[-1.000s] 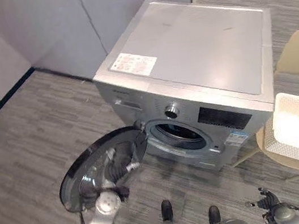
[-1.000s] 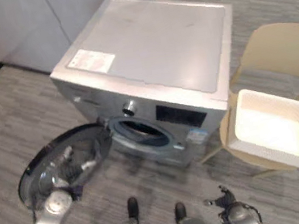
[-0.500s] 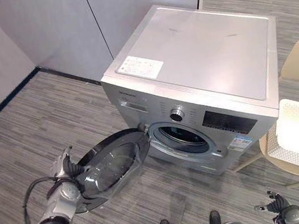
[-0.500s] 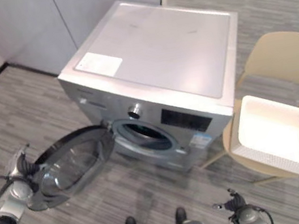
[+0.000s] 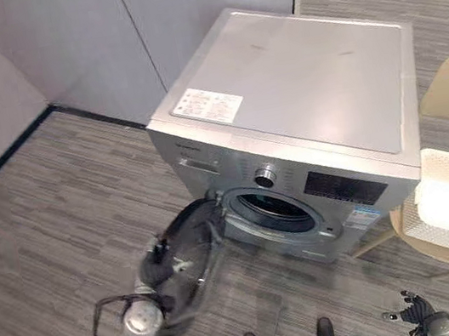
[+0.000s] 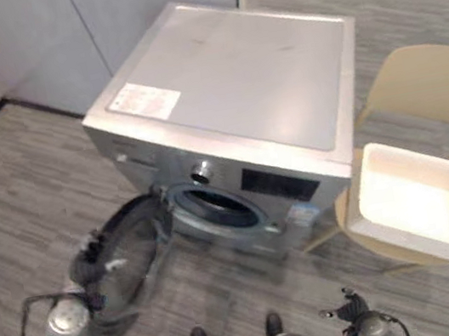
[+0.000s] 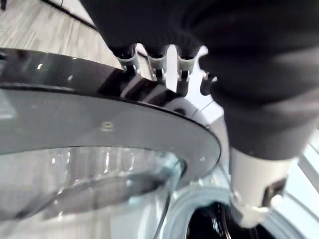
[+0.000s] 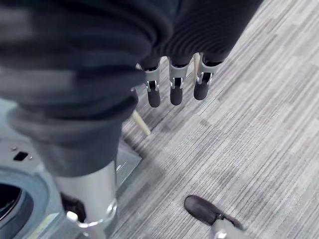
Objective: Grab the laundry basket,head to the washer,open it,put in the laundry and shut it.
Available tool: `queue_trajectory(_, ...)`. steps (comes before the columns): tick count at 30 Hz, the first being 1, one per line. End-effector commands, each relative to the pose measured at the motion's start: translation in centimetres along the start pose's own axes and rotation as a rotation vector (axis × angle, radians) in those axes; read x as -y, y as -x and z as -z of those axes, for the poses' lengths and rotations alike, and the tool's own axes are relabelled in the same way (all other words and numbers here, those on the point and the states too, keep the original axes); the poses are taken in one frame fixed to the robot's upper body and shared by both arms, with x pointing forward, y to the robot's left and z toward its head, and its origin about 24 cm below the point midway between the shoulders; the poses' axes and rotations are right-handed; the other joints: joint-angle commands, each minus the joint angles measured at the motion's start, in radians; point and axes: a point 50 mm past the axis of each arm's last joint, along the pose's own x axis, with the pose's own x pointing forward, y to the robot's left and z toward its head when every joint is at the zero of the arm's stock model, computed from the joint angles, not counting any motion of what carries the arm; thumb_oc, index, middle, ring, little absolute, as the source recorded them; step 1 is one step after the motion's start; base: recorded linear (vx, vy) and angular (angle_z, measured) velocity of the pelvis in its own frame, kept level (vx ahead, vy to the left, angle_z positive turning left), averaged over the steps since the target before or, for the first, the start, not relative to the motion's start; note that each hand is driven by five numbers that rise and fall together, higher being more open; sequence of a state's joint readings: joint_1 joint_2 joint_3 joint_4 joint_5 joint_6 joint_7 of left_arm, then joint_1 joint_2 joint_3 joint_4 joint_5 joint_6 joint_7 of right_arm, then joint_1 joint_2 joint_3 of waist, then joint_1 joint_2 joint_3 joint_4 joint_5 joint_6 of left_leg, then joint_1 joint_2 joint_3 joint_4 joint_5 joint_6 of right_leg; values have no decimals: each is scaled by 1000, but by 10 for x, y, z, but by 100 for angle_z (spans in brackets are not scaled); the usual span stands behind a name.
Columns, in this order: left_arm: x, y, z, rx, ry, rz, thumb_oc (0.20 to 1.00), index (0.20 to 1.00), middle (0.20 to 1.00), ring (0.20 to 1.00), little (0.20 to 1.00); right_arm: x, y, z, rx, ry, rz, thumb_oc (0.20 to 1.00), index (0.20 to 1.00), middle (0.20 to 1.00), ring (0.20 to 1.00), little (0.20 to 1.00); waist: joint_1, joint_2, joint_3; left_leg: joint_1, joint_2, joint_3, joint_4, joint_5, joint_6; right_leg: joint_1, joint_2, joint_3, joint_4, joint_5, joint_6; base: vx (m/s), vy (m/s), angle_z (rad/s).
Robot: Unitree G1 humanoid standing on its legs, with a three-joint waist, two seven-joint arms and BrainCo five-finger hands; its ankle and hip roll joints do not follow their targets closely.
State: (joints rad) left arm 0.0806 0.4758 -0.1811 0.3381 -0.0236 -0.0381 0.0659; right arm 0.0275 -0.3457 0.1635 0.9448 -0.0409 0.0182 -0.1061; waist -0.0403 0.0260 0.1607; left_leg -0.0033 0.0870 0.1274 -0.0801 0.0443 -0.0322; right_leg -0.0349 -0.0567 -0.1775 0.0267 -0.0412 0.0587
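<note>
The washer [image 5: 301, 112] stands by a grey wall [image 5: 58, 49] on a striped grey floor [image 5: 50, 206]. Its round door [image 5: 185, 265] hangs part open in front of the dark hole [image 5: 274, 207]. The left hand [image 5: 162, 249] is at the door's rim, its fingers [image 7: 130, 56] held straight and open along the edge. The white laundry basket [image 6: 424, 203] sits on a tan chair [image 6: 427, 91] just beside the washer. The right hand [image 5: 416, 308] hangs low over the floor with loose fingers [image 8: 172, 87].
</note>
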Motion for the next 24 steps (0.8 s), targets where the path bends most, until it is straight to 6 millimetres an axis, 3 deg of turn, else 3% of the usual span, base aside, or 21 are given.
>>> queue_trajectory(1,45,-2,-11,36,142,236,1000,1000,1000,1000,1000,0,-4,-19,58,49,6,1000,1000,1000,1000,1000,-21,-58,-23,-79,-24,-2,-7,5,-11,-50,-14,96,59,-48,41,-31,-78,6)
queue_trajectory(3,45,-2,-11,36,142,236,1000,1000,1000,1000,1000,0,-4,-19,58,49,6,1000,1000,1000,1000,1000,-21,-57,-22,-79,-24,-2,-7,5,-11,-50,-14,97,59,-48,41,-6,-18,2)
queue_trajectory(5,64,-10,-41,138,148,286,1000,1000,1000,1000,1000,0,-5,-29,97,109,18,1000,1000,1000,1000,1000,-40,-42,-1,-77,-19,18,-4,2,-12,-75,-8,117,72,-48,36,-104,-46,-19)
queue_trajectory(6,67,-19,-70,231,164,271,1000,1000,1000,1000,1000,2,-6,-42,139,138,29,1000,1000,1000,1000,1000,-59,-36,27,-90,-12,34,4,0,-12,-120,-2,138,93,-41,36,-192,-28,-51)
queue_trajectory(7,65,-28,-87,284,139,241,1000,1000,1000,1000,1000,2,-7,-49,159,157,33,1000,1000,1000,1000,1000,-68,-35,40,-104,-7,57,12,-2,-12,-158,4,157,114,-38,34,-188,-19,-72)
queue_trajectory(10,49,-57,-112,309,8,88,1000,1000,1000,1000,1000,-2,-8,-53,162,219,23,1000,1000,1000,1000,1000,-97,-43,40,-122,13,110,27,-8,-14,-211,8,179,141,-29,38,-55,-17,-67)
queue_trajectory(12,26,-79,-109,226,-129,-43,1000,1000,1000,1000,1000,-1,-9,-47,143,210,28,1000,1000,1000,1000,1000,-125,-46,20,-111,25,148,14,-4,-20,-234,11,189,155,-24,45,40,-25,-76)
queue_trajectory(16,10,-88,-106,178,-150,-103,1000,1000,1000,1000,1000,6,-9,-37,109,169,48,1000,1000,1000,1000,1000,-144,-32,14,-108,30,152,12,2,-27,-242,11,183,164,-29,43,19,-25,-32)
queue_trajectory(19,13,-77,-96,196,-118,-62,1000,1000,1000,1000,1000,10,-9,-24,52,164,59,1000,1000,1000,1000,1000,-130,-17,22,-104,27,137,18,4,-29,-228,8,167,162,-35,38,14,-45,-5)
queue_trajectory(20,22,-62,-78,187,-55,-4,1000,1000,1000,1000,1000,12,-9,-16,19,149,69,1000,1000,1000,1000,1000,-115,-12,16,-83,22,128,13,5,-31,-185,2,150,139,-39,40,29,-38,4)
queue_trajectory(21,22,-62,-78,187,-55,-5,1000,1000,1000,1000,1000,12,-9,-16,19,149,69,1000,1000,1000,1000,1000,-114,-11,14,-86,23,129,13,6,-32,-187,4,151,136,-35,39,42,-41,13)
queue_trajectory(24,33,-35,-33,83,11,72,1000,1000,1000,1000,1000,14,-8,-10,-6,92,85,1000,1000,1000,1000,1000,-90,-10,-2,-62,18,107,8,4,-33,-128,1,133,110,-44,36,27,-54,24)
